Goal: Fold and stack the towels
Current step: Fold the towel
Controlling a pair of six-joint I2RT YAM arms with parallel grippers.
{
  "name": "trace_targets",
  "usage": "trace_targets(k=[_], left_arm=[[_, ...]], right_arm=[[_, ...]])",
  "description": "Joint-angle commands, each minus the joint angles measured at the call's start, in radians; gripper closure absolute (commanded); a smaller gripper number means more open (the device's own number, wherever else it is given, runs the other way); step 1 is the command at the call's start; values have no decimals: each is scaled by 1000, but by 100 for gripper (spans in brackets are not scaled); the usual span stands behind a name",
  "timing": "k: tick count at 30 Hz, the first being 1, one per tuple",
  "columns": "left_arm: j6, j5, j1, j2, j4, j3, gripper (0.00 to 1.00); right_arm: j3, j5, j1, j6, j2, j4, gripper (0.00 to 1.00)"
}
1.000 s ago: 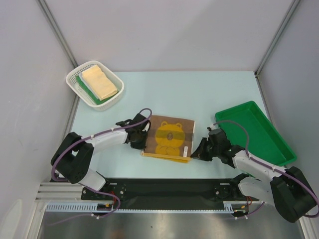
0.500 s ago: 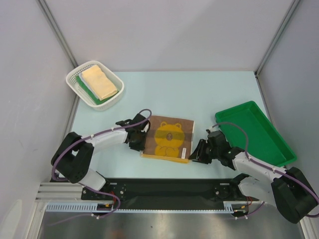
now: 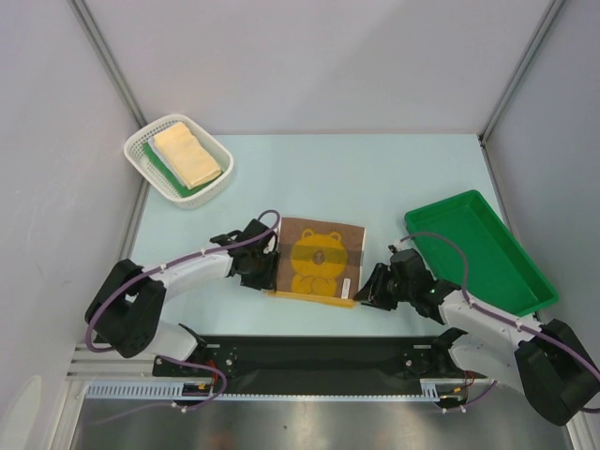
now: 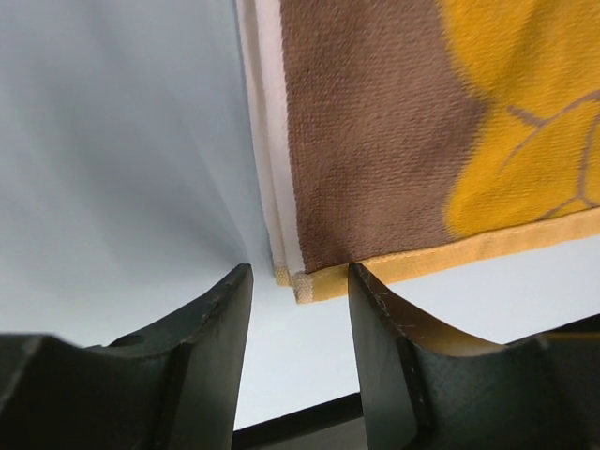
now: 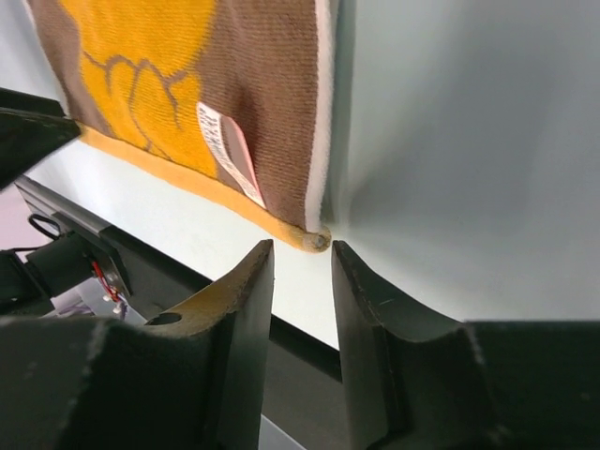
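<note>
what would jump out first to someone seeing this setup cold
The folded brown towel with its yellow bear lies mid-table near the front. The left gripper is at its left edge and the right gripper at its right corner, both open and holding nothing. At the far left a white basket holds a folded cream towel on a green towel, and a green tray lies at the right.

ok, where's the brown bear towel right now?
Top view: the brown bear towel lies folded at the front centre of the table, between the left end effector and the right end effector, green tray to its right.
</note>
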Motion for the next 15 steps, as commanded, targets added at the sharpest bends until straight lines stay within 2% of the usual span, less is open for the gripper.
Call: trace_targets(k=[1,3,5,7,8,11,15], left_arm=[[-11,11,2,16,32,-19,49],[-12,4,2,21,31,-19,51],[-17,-2,2,22,32,-16,66],[-17,0,2,28,31,-10,73],[-15,0,1,30,29,-8,81],[-12,-6,2,33,22,0,94],[-14,-16,2,33,11,6,97]], right_arm=[[-9,24,6,27,-35,11,61],[-17,22,12,41,-36,31,57],[-23,30,26,51,-30,48,55],[-26,39,41,53,-13,57,55],[-27,44,43,56,-7,65,55],[-41,62,61,56,11,103,58],[-53,80,89,45,31,160,61]])
